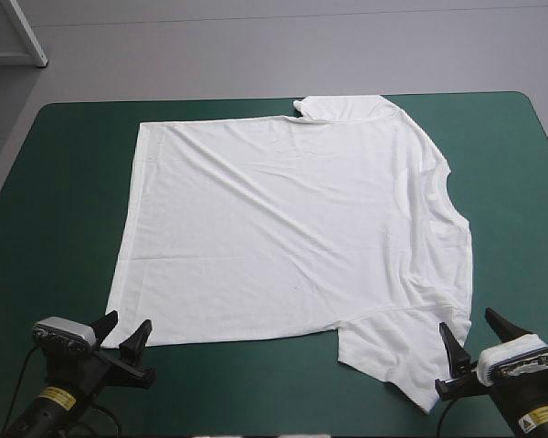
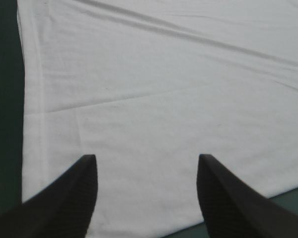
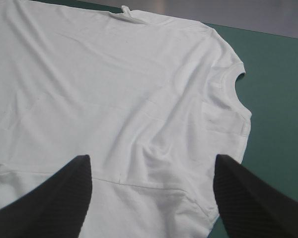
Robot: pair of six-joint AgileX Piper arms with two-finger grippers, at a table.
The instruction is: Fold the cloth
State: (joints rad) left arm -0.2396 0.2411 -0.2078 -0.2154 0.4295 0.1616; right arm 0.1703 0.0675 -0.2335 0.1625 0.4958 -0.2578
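Nearest the robot, the left end effector (image 1: 128,321) hangs with its black fingers spread at the near hem corner of the T-shirt (image 1: 283,228). The right end effector (image 1: 467,319), likewise spread and gripping nothing, sits over the near sleeve (image 1: 393,351). Beyond them the white garment lies spread flat on the teal-green tabletop (image 1: 64,182), hem toward the left edge and collar (image 1: 443,178) toward the right, with the other sleeve (image 1: 342,108) bunched at the far edge.
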